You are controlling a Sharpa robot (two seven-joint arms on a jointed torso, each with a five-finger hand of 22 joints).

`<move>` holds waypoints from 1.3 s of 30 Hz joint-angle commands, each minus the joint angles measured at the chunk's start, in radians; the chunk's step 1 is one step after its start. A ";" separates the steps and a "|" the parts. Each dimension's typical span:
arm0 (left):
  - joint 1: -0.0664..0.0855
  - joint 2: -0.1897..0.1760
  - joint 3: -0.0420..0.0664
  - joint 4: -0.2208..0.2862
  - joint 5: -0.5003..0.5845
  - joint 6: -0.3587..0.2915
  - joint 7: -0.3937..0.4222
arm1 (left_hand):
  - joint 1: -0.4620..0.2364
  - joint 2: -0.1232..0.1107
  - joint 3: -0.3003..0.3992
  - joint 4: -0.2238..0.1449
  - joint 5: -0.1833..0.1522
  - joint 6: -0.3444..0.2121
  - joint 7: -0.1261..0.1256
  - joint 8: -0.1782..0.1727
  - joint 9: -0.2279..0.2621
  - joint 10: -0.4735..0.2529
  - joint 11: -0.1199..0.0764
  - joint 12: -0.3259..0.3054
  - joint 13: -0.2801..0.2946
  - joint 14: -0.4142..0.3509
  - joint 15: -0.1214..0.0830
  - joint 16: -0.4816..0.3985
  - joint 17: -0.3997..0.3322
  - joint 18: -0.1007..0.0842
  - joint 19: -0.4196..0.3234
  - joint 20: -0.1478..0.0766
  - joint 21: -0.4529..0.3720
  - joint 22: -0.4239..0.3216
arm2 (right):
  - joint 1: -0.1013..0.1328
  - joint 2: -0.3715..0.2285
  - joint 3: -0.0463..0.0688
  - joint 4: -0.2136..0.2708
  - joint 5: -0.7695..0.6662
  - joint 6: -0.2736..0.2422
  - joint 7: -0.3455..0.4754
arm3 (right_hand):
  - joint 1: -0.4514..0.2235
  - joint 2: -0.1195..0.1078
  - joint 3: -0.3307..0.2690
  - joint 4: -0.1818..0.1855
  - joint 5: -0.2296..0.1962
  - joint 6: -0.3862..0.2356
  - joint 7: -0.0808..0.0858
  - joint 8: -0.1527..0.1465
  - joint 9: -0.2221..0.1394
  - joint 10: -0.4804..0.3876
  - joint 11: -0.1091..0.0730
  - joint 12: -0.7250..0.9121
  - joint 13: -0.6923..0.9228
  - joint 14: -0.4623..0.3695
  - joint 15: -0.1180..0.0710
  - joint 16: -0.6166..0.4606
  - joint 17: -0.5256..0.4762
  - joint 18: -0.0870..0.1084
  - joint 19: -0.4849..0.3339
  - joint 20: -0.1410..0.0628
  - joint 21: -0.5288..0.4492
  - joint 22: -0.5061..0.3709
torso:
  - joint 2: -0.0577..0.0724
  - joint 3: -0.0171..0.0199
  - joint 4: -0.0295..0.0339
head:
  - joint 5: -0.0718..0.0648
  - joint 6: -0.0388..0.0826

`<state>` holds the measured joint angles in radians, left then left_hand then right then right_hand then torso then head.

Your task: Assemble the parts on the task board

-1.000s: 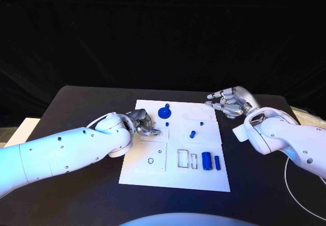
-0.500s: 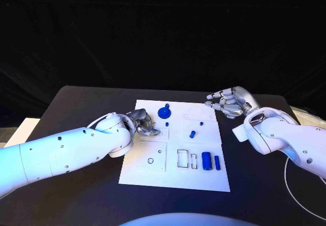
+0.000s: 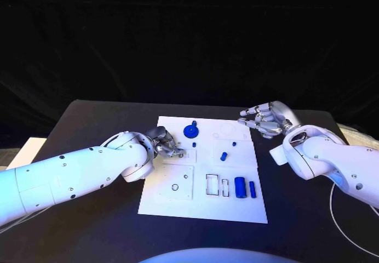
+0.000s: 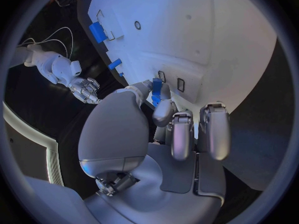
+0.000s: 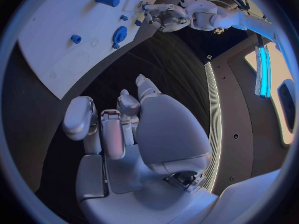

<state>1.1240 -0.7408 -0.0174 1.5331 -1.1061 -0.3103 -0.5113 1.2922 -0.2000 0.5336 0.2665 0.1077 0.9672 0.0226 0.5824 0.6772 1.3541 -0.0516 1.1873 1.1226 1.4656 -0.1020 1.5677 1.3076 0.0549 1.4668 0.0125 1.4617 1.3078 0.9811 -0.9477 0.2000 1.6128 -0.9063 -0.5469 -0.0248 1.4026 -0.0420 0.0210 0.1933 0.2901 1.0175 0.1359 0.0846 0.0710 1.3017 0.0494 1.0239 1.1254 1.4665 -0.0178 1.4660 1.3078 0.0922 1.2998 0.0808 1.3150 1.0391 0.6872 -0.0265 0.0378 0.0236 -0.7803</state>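
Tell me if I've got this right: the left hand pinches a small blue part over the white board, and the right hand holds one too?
Not quite. The left hand does pinch a small blue part over the task board, but the right hand holds nothing, as the right wrist view shows.

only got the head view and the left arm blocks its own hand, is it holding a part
observer: yes. In the left wrist view the left hand pinches a small blue part between thumb and a finger.
operator: where is that over the board
observer: over the task board, close to two small rectangular slots; whether it touches, I cannot tell.
operator: right hand got anything
observer: no. The right wrist view shows the right hand holding nothing, fingers apart, over the black table beside the board.
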 commanded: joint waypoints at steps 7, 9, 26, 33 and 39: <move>0.035 -0.009 0.004 0.000 0.250 0.063 -0.061 | 0.008 0.019 0.098 -0.088 -0.004 0.000 0.001 0.010 0.007 0.004 0.007 -0.006 -0.002 0.105 0.003 0.003 0.263 -0.013 0.018 0.000 -0.008 0.097 | -0.001 0.003 0.000 -0.002 0.007 0.016 0.005 | -0.003 0.005 -0.001 0.007 0.005 0.005 0.000 0.001 -0.001 -0.006 -0.002 -0.002 -0.001 0.066 -0.007 -0.003 0.098 0.014 -0.008 0.002 -0.003 -0.001 | 0.000 0.0017 -0.0003 | -0.001 -0.001; 0.043 -0.006 0.004 -0.006 0.276 0.077 -0.081 | -0.001 0.022 0.097 -0.086 -0.005 0.001 0.001 0.012 0.008 0.004 0.007 -0.006 -0.003 0.105 0.003 0.003 0.263 -0.013 0.017 0.000 -0.008 0.096 | -0.001 0.004 0.000 -0.003 0.007 0.016 0.004 | -0.003 0.005 -0.001 0.007 0.005 0.005 0.000 0.001 -0.001 -0.006 -0.002 -0.002 -0.001 0.066 -0.007 -0.003 0.098 0.014 -0.008 0.002 -0.003 -0.001 | 0.000 0.0016 0.0004 | -0.001 -0.001; 0.143 0.078 -0.012 -0.116 0.162 0.253 -0.148 | -0.032 0.043 0.078 -0.087 -0.009 0.005 -0.001 0.022 0.019 0.000 0.006 -0.017 -0.016 0.105 0.003 0.003 0.263 -0.009 0.008 0.001 -0.021 0.080 | -0.001 0.018 -0.002 -0.012 0.007 0.017 0.000 | -0.003 0.005 -0.001 0.007 0.005 0.005 0.000 0.001 -0.001 -0.006 -0.002 -0.003 -0.002 0.066 -0.007 -0.003 0.097 0.014 -0.008 0.002 -0.004 -0.001 | -0.002 0.0014 0.0011 | -0.003 -0.012; 0.156 0.119 -0.024 -0.141 0.060 0.301 -0.154 | -0.032 0.044 0.074 -0.091 -0.010 0.005 -0.002 0.024 0.021 0.000 0.005 -0.019 -0.017 0.105 0.003 0.003 0.263 -0.009 0.009 0.001 -0.021 0.082 | -0.001 0.020 -0.002 -0.012 0.007 0.017 -0.001 | -0.003 0.005 -0.001 0.007 0.005 0.005 0.000 0.001 -0.001 -0.006 -0.002 -0.003 -0.002 0.066 -0.007 -0.003 0.097 0.014 -0.008 0.002 -0.004 -0.001 | -0.001 0.0007 0.0002 | -0.002 -0.016; 0.163 0.152 -0.029 -0.168 0.000 0.357 -0.159 | -0.032 0.048 0.068 -0.100 -0.015 0.005 -0.003 0.027 0.025 0.000 0.004 -0.020 -0.019 0.105 0.002 0.003 0.263 -0.010 0.010 0.001 -0.020 0.084 | -0.001 0.021 -0.002 -0.012 0.007 0.017 -0.001 | -0.003 0.005 -0.001 0.007 0.005 0.005 0.000 0.001 -0.001 -0.006 -0.002 -0.003 -0.002 0.066 -0.007 -0.003 0.097 0.014 -0.008 0.002 -0.004 -0.001 | -0.001 0.0006 0.0010 | -0.002 -0.022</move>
<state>1.2851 -0.5928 -0.0466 1.3691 -1.0337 -0.0274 -0.6596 1.2575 -0.1651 0.5196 0.2519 0.0948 0.9628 0.0278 0.6059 0.7002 1.3559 -0.0462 1.1730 1.1044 1.4655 -0.1018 1.5677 1.3073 0.0549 1.4667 0.0127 1.4464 1.3075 0.9809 -0.9279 0.1977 1.6003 -0.8968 -0.5427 -0.0275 1.4016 -0.0409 0.0210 0.1932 0.2901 1.0175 0.1359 0.0846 0.0710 1.3018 0.0495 1.0240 1.1246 1.4665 -0.0178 1.4660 1.3074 0.0922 1.2998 0.0808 1.3151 1.0391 0.6858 -0.0258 0.0384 0.0208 -0.7999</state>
